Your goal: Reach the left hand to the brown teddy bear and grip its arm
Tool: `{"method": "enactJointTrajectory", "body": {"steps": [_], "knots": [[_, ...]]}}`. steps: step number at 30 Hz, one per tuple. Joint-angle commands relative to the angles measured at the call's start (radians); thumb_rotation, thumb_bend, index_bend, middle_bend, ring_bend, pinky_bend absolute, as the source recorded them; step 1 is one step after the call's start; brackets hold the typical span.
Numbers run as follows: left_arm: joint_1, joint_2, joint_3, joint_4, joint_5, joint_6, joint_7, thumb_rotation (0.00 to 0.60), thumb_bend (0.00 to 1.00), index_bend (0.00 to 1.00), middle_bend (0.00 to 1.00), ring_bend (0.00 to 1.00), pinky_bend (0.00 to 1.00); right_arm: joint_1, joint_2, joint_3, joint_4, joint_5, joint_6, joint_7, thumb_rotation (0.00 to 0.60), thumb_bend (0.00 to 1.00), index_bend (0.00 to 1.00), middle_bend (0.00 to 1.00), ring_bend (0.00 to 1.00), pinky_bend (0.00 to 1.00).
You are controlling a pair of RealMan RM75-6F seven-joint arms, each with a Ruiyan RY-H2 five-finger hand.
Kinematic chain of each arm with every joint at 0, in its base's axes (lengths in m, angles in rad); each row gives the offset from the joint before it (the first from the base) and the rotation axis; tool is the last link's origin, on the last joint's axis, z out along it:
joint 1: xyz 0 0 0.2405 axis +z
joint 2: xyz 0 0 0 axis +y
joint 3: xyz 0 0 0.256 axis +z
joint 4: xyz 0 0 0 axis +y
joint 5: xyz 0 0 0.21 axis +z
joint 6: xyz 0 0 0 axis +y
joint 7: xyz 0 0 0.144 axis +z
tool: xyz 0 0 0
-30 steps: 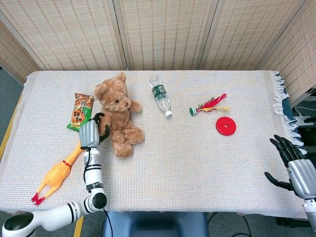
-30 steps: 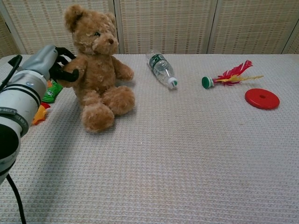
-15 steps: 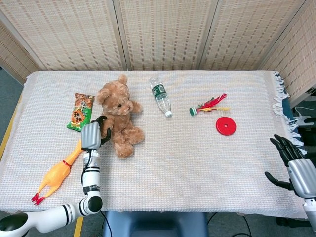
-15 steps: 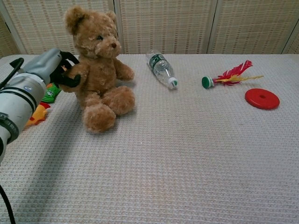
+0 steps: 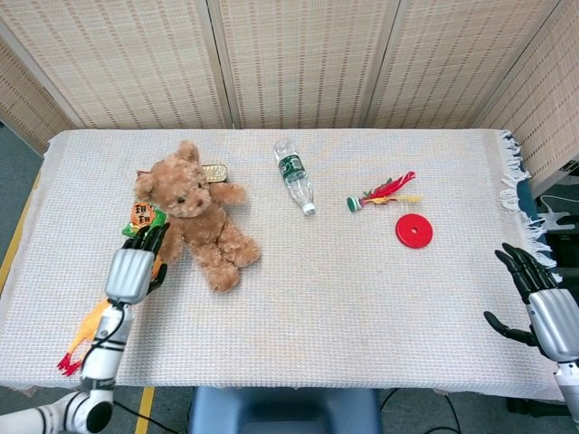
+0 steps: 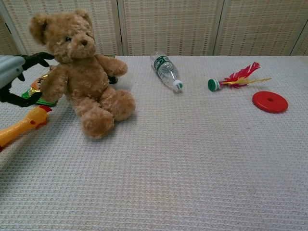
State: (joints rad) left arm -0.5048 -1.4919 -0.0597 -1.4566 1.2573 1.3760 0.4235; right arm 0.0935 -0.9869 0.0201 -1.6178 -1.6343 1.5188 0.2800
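My left hand sits by the bear at the table's left end, fingers spread around its arm without closing; I see nothing gripped. The bear leans over a snack packet, beside a rubber chicken. My right hand hangs open off the right edge.

The teddy bear sits just right of the left hand; the snack packet lies beyond its fingertips, the rubber chicken beneath it.
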Motion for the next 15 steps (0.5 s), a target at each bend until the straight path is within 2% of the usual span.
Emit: {"method": "enactJointTrajectory", "body": {"steps": [1,6,10,15], "knots": [[0.109,0.104,0.116,-0.070,0.113,0.067,-0.038,0.600,0.43,0.04,0.11,0.09,0.32,0.000,-0.008,-0.001,0.002,-0.002,-0.001,-0.017,0.600,0.13,0.00,0.00,0.00,0.13],[0.177,0.124,0.156,-0.064,0.184,0.136,-0.097,0.600,0.43,0.04,0.11,0.09,0.32,0.003,-0.023,0.000,-0.005,0.014,-0.016,-0.060,0.600,0.13,0.00,0.00,0.00,0.13],[0.219,0.122,0.155,-0.042,0.234,0.196,-0.125,0.600,0.43,0.04,0.11,0.09,0.32,0.000,-0.031,0.003,-0.011,0.023,-0.015,-0.086,0.600,0.13,0.00,0.00,0.00,0.13],[0.253,0.122,0.151,-0.030,0.238,0.204,-0.169,0.600,0.42,0.04,0.11,0.09,0.32,-0.011,-0.040,0.002,-0.016,0.021,0.003,-0.111,0.600,0.13,0.00,0.00,0.00,0.13]]}}
